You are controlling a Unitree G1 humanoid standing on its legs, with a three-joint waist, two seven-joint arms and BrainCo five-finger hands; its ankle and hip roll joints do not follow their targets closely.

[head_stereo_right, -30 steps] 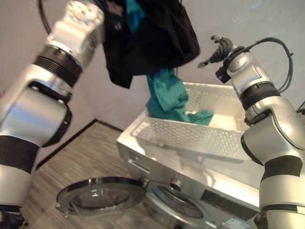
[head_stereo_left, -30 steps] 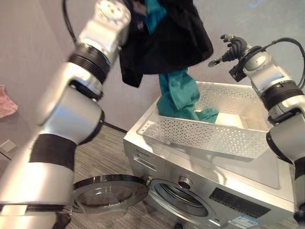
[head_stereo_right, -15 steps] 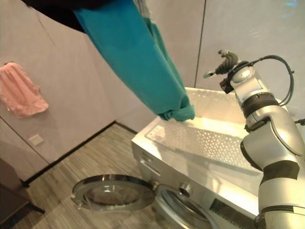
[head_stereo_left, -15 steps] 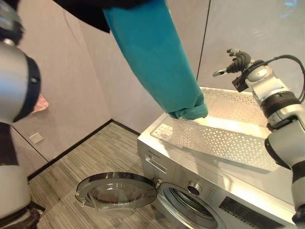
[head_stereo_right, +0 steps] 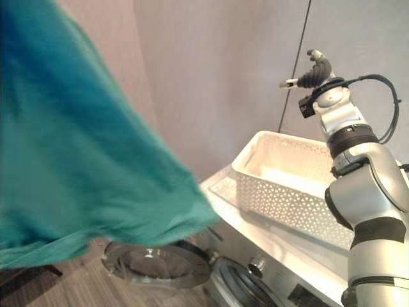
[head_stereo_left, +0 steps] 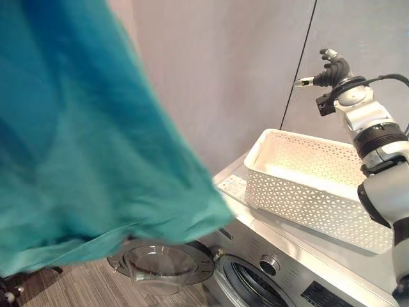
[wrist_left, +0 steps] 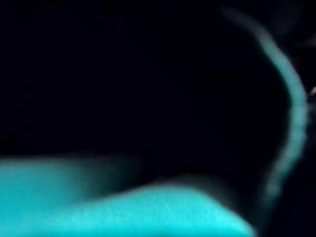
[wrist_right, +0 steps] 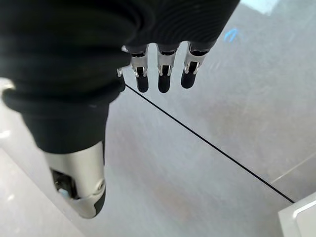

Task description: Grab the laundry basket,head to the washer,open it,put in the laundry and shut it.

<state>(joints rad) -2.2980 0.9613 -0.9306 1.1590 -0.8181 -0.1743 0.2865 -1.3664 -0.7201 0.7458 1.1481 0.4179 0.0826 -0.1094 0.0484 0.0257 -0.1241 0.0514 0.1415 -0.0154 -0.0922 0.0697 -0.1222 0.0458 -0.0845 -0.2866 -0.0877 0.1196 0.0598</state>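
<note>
A big teal cloth (head_stereo_left: 83,160) hangs close in front of the head camera and covers the whole left side of what it sees. The left wrist view shows the same teal cloth (wrist_left: 148,212) very close, next to something dark, and the left hand is hidden there, so I cannot tell if its fingers are curled or straight. The white laundry basket (head_stereo_left: 307,192) sits on top of the washer (head_stereo_left: 358,256), near the back by the grey wall (head_stereo_left: 223,77). The basket has little holes all over its sides, and no clothes can be seen in the part of it that shows. The washer is silver-grey, and its round door (head_stereo_left: 163,265) is swung open to the left, lying low over the striped floor (head_stereo_left: 96,291). The bottom edge of the teal cloth hangs just above that open door. A small round knob (head_stereo_left: 270,263) sits on the front of the washer, above the dark round opening (head_stereo_left: 246,288). The right hand (head_stereo_left: 329,67) is held up high in the air, above the middle of the basket and well apart from it. In the right wrist view its fingers (wrist_right: 163,74) are straight and relaxed, the thumb (wrist_right: 81,182) sticks out to one side, and the hand holds nothing. Behind it is just the grey wall with a thin dark line (wrist_right: 207,143) running across.
</note>
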